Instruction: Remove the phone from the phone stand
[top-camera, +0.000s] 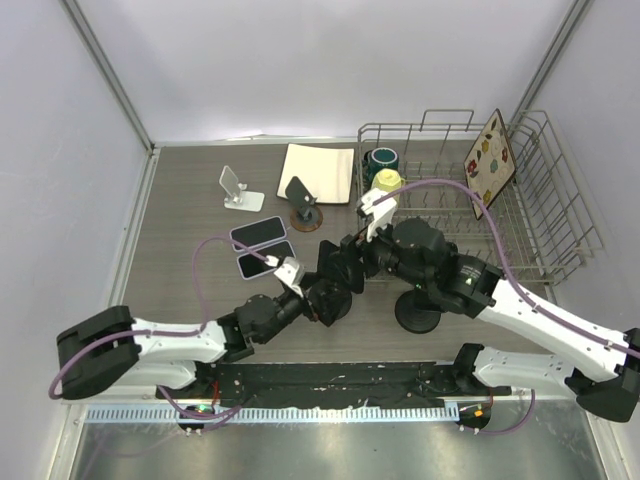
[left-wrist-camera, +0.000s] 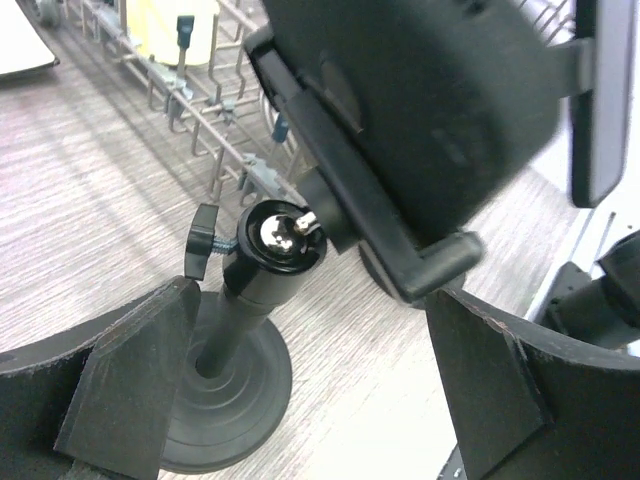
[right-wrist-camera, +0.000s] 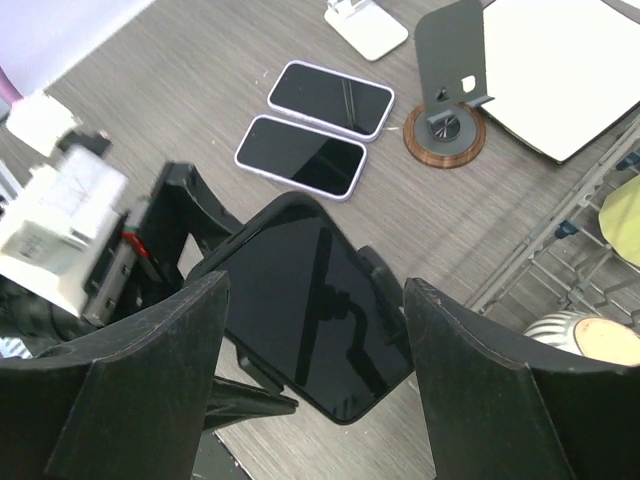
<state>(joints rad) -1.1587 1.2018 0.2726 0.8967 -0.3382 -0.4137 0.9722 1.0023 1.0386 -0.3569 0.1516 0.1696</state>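
The phone (right-wrist-camera: 300, 270) sits in the cradle of the phone stand (left-wrist-camera: 238, 330), above the surface (left-wrist-camera: 90, 180). The right tool (right-wrist-camera: 315, 300) is open, its jaws flanking the phone. The left tool (left-wrist-camera: 310, 345) is open around the stand's post. If the right pulls before the left pinches the post, the stand may tip.

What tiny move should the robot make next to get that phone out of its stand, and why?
Probably close the right end effector on the phone: the phone lies framed between its open fingers, clipped in the stand, while the open left end effector flanks the stand's post.
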